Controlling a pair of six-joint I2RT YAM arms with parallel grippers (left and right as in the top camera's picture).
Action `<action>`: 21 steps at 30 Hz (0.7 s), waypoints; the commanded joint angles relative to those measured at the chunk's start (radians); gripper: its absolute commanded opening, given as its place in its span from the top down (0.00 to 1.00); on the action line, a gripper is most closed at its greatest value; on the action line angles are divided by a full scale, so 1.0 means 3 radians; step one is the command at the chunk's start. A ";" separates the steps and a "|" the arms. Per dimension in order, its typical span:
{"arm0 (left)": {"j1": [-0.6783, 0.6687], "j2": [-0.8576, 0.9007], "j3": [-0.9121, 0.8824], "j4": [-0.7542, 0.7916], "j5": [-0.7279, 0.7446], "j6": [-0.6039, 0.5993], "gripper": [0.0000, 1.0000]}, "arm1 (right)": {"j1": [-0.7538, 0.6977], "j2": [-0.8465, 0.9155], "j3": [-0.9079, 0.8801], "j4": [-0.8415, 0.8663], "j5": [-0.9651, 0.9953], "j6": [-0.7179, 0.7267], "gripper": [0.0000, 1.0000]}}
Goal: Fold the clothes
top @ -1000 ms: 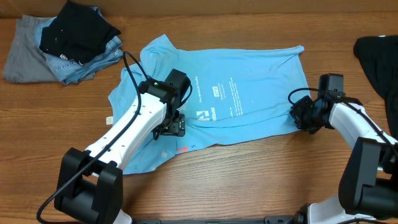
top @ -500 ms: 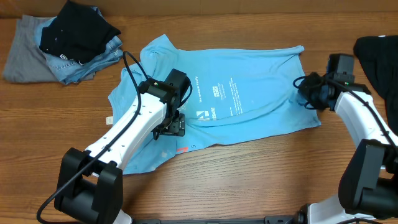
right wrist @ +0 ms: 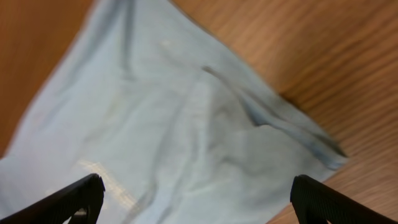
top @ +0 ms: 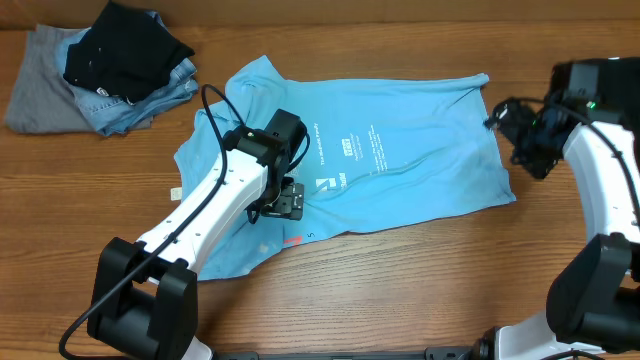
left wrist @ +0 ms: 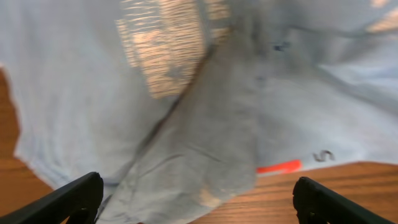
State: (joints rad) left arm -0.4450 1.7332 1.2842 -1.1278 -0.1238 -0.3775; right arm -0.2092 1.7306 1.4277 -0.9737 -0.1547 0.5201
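Observation:
A light blue T-shirt (top: 420,150) with small white print lies spread on the wooden table, one of the clothes. My left gripper (top: 286,203) hovers open over its lower left part. In the left wrist view the gripper (left wrist: 199,205) has a folded flap of the shirt (left wrist: 205,143) and a red tag (left wrist: 278,167) below it, nothing between its fingers. My right gripper (top: 515,132) stands open just off the shirt's right edge. In the right wrist view the gripper (right wrist: 199,202) looks down on the shirt's corner (right wrist: 186,124) and holds nothing.
A pile of grey, denim and black garments (top: 110,65) sits at the back left. Another black garment (top: 612,90) lies at the back right, close behind my right arm. Bare wood (top: 400,290) runs along the front.
The right gripper has opened and let go of the shirt's right hem, then moved back and to the right. The shirt's lower right corner now lies further out. The left arm barely moved.

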 commanded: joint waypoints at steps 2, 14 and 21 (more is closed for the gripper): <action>-0.0011 0.0020 0.0065 -0.0070 0.0539 0.0398 0.10 | 0.0081 -0.0078 0.0220 -0.0217 -0.0434 -0.0156 0.00; -0.0071 0.0028 -0.0028 -0.0254 0.0465 0.0149 0.12 | 0.0324 -0.0070 0.0216 -0.0381 -0.0413 -0.0202 0.00; -0.0223 0.0046 -0.0145 -0.0165 0.0203 -0.0183 0.13 | 0.0340 -0.0070 0.0216 -0.0380 -0.0413 -0.0202 0.00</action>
State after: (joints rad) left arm -0.4831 1.7340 1.2648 -1.1915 -0.0216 -0.3733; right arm -0.1104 1.7252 1.4776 -1.0920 -0.2733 0.4694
